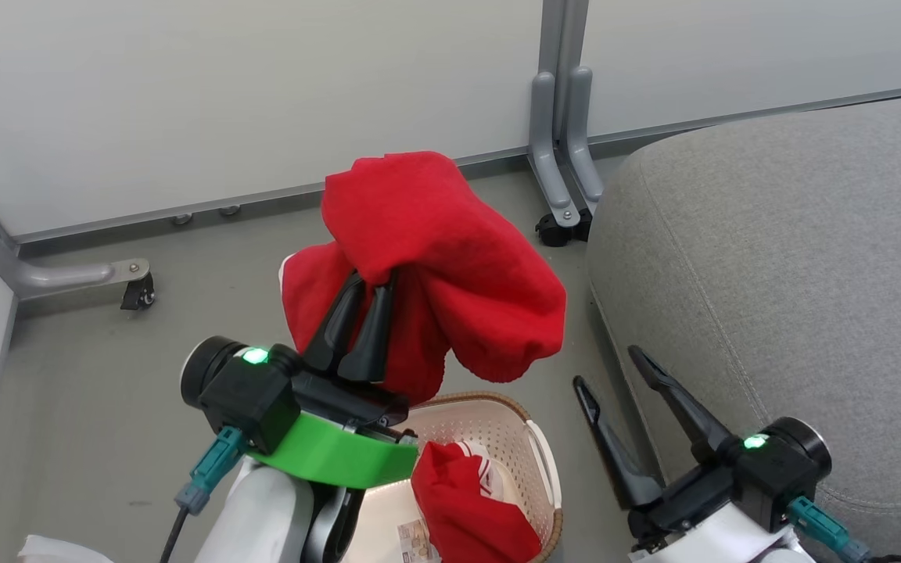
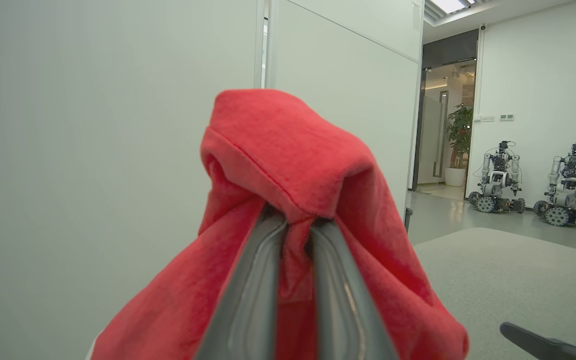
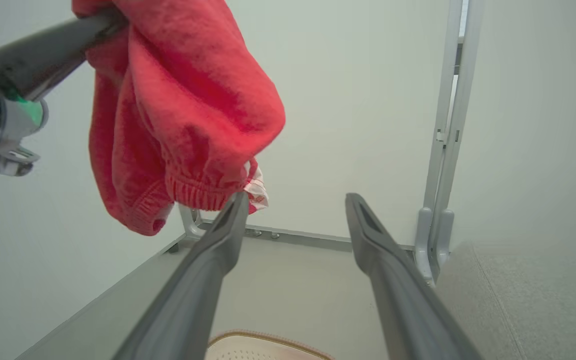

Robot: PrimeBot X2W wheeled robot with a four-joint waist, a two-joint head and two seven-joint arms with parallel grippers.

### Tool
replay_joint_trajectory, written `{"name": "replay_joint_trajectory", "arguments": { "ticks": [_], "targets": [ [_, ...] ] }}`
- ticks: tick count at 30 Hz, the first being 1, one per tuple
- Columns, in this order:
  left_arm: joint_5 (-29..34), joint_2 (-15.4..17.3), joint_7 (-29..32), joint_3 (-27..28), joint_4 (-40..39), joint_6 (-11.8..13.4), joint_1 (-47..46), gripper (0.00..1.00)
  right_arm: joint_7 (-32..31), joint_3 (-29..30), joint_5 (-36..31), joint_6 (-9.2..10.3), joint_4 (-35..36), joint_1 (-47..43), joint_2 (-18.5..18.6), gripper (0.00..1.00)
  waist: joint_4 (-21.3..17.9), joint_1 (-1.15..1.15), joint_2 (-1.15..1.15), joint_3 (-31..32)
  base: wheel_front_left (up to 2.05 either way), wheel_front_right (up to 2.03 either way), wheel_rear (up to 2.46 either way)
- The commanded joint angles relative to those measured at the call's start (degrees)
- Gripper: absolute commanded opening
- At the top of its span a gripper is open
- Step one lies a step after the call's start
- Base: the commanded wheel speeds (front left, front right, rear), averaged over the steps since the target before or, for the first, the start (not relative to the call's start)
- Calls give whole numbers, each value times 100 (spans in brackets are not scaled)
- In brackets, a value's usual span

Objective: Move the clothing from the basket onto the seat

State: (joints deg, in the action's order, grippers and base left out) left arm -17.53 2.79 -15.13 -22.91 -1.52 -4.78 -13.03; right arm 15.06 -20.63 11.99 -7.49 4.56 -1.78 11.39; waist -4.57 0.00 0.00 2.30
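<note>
One red garment (image 1: 450,250) is hanging limp, looking soft + light, left gripper (image 1: 374,280) clamping its bunched fold; right gripper (image 1: 607,367) gaping, empty.

free: above seat (image 1: 771,258) | blocked: partition post (image 1: 582,141) beside it

A robotics lab: parked wheeled robots (image 2: 500,177) beyond white partition panels (image 2: 343,100).

Above the basket (image 1: 489,426) hangs one garment (image 1: 450,258), another garment (image 1: 462,508) in it, the seat (image 1: 795,258) rightward.
</note>
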Motion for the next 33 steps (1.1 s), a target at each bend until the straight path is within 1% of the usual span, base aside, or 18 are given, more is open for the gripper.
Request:
{"name": "replay_joint_trajectory", "arguments": {
  "ticks": [1,3,5,8,10,16,24,33],
  "targets": [
    [28,19,-3,-20,33,-12,-31,0,17,-158,24,0,133,100,104,100,-2,0,0,-6,0,0,0],
    [32,19,-2,-32,65,-18,-44,0,17,-313,-31,0,254,175,188,100,-1,0,0,-9,0,0,0],
    [33,19,-3,-60,102,-21,-48,0,18,-402,-239,0,316,268,253,100,7,0,0,-8,0,0,0],
    [70,19,-3,-122,154,-24,-71,0,17,-532,-424,0,324,361,219,100,27,0,0,-8,0,0,0],
    [77,19,-3,-185,185,-33,-89,0,17,-674,-546,1,280,473,267,100,49,0,0,-5,0,0,0],
    [62,19,-3,-351,205,-24,-148,0,17,-797,-764,0,8,659,199,100,127,0,0,6,0,0,0],
    [-2,18,-3,-648,192,-78,-136,0,17,-701,-1013,0,-441,901,73,100,216,0,0,0,0,0,0],
    [-23,19,-3,-822,179,-128,-90,0,17,-856,-1484,0,-1006,1166,91,100,263,0,0,15,0,0,0]
  ]
}}
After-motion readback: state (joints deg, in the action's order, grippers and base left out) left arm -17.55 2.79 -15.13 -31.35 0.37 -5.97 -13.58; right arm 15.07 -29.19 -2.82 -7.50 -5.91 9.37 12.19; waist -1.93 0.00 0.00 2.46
